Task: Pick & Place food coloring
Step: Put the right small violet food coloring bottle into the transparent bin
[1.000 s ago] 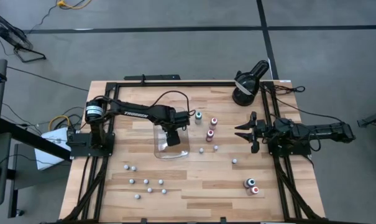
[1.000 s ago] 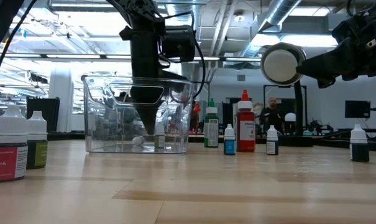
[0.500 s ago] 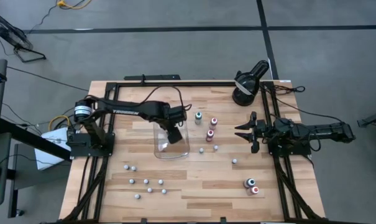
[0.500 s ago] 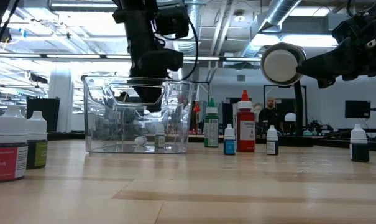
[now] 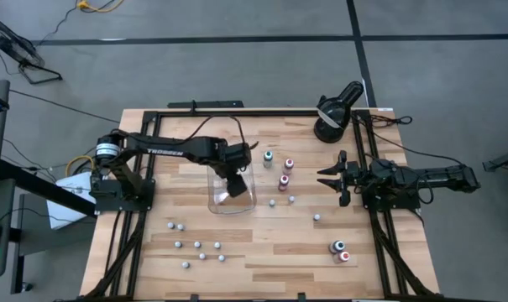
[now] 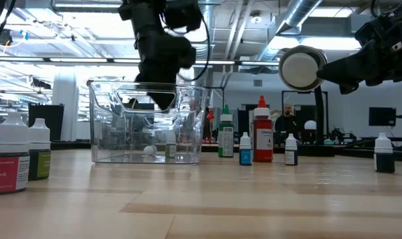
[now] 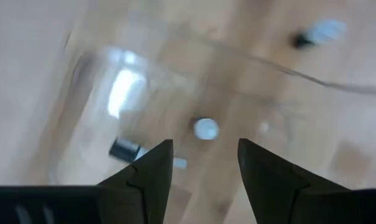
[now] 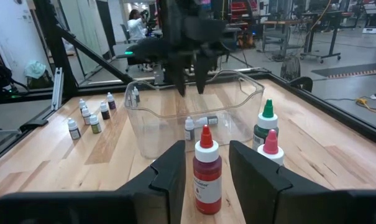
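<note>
Change: the left claw, whose tips were down inside the clear tray a second ago, has lifted to the tray's rim level and stayed at about the same place over the tray; nothing else has moved.
Left claw state: fingers apart and empty; the left wrist view shows a clear gap between them, with the tray floor below.
In the tray: two small food coloring bottles; one stands upright, one lies on its side, and a white round cap or bottle top shows between the fingers in the left wrist view.
Meaning: I judge that a bottle has just been dropped off and the left arm is clearing out for the next pick.
Right claw: hovers near the right edge, fingers partly apart, holding nothing; a red bottle stands framed between them in the right wrist view.
Bottles left outside: taller ones cluster just beside the tray toward the right; many tiny white-capped ones lie scattered near the front edge; a pair sits near the front right corner.
Other: a black lamp stands at the far right corner.
Progress: early, since most bottles are not yet placed.
</note>
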Controlling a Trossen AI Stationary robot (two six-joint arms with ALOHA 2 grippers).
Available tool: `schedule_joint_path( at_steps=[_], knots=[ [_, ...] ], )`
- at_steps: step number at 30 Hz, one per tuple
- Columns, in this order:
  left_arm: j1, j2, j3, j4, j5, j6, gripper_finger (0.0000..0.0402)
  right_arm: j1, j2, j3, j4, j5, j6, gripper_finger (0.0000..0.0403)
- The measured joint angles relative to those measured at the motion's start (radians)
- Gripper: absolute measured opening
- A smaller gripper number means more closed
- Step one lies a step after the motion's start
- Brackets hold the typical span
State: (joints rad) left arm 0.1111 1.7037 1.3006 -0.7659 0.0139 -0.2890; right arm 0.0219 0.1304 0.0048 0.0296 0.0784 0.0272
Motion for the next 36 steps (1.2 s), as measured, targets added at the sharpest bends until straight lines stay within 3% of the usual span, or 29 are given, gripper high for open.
schedule_joint_path(
  at_steps=[7,13,17,22,27,33,36],
  knots=[
    [-0.100,-0.166,0.000,0.019,0.007,0.513,0.0173,0.000,0.000,0.000,0.000,0.000,0.000,0.0113],
    [-0.224,-0.309,0.000,-0.229,0.023,0.831,0.0173,0.000,0.000,0.000,-0.001,0.000,0.000,0.0113],
    [-0.339,-0.366,0.000,-0.416,0.027,0.925,0.0173,0.000,0.000,0.000,0.000,0.000,0.000,0.0113],
    [-0.479,-0.417,-0.032,-0.469,0.061,0.821,0.0173,0.000,0.000,0.000,-0.001,0.000,0.000,0.0113],
    [-0.598,-0.439,-0.157,-0.440,0.074,0.683,0.0173,0.000,0.000,0.000,0.000,0.000,0.000,0.0113],
    [-0.690,-0.437,-0.343,-0.226,0.055,0.221,0.0173,0.000,0.000,0.000,0.000,0.000,0.000,0.0113],
    [-0.715,-0.437,-0.412,-0.178,0.005,0.059,0.0173,0.000,0.000,0.000,0.000,0.000,0.000,0.0113]
  ],
)
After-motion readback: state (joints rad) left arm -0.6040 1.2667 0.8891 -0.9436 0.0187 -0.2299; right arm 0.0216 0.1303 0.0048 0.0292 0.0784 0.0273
